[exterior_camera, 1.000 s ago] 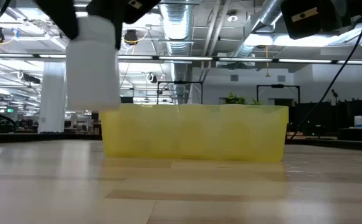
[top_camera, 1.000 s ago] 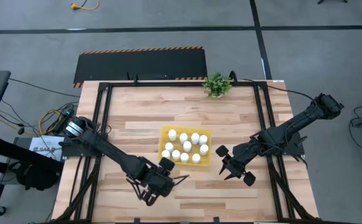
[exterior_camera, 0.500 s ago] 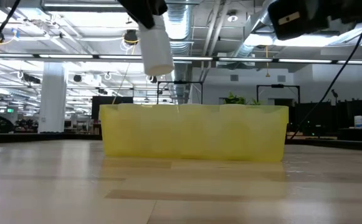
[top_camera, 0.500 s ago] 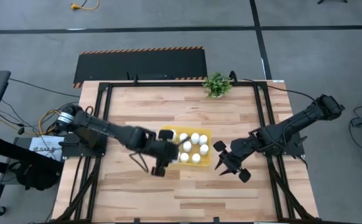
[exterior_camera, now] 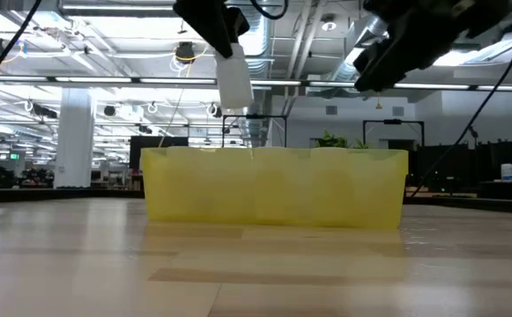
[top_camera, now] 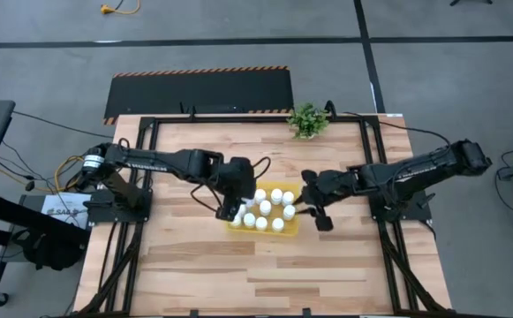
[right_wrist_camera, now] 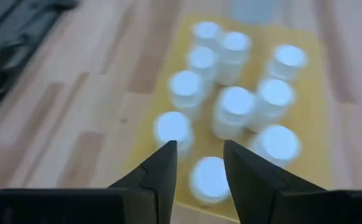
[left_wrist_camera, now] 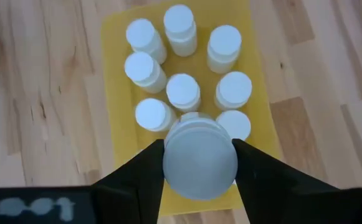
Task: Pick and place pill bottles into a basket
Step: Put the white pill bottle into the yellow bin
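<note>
We see a pale wooden table (top_camera: 327,177) on a grey floor, with the yellow basket (top_camera: 292,210) at the middle of the high view holding standing pill bottles (top_camera: 276,195) and a small potted plant (top_camera: 307,120) near the table's top edge. The left wrist view shows what the high view hides: the left gripper (left_wrist_camera: 199,163) pinching a white bottle (left_wrist_camera: 199,163) above the basket's near end. The right gripper (right_wrist_camera: 200,163) hovers over the basket's right side with fingers spread and nothing between them, while the low view's yellow wall hides the bottles inside.
</note>
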Controlling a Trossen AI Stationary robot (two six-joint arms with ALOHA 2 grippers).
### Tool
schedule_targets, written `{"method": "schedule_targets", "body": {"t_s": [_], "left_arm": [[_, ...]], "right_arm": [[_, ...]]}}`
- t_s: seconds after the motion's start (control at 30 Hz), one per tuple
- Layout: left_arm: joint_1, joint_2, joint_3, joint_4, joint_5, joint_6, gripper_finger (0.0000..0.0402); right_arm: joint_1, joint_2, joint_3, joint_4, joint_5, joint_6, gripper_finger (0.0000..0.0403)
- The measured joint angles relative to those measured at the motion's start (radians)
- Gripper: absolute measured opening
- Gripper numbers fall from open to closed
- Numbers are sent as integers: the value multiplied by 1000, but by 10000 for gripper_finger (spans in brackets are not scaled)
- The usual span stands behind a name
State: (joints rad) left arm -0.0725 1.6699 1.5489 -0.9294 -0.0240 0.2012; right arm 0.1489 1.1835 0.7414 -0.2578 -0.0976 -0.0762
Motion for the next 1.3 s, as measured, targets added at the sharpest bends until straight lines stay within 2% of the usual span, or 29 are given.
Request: {"method": "schedule_targets", "body": {"t_s": [0.2, 0.33, 0.6, 0.9, 1.3], "left_arm": [[36, 0, 34, 2, 68, 27, 154], [44, 0, 34, -7, 99, 29, 161], [40, 0, 34, -21, 72, 35, 156], [40, 98, 32, -10, 147, 98, 163], [75, 119, 33, 30, 147, 190, 164]], "right_arm": [[-39, 0, 0, -12, 85, 84, 124], [-40, 0, 0, -23, 88, 79, 124], [-40, 0, 0, -64, 88, 78, 124], [-40, 0, 0, -76, 88, 77, 124], [-40, 0, 0, -83, 88, 77, 124]]}}
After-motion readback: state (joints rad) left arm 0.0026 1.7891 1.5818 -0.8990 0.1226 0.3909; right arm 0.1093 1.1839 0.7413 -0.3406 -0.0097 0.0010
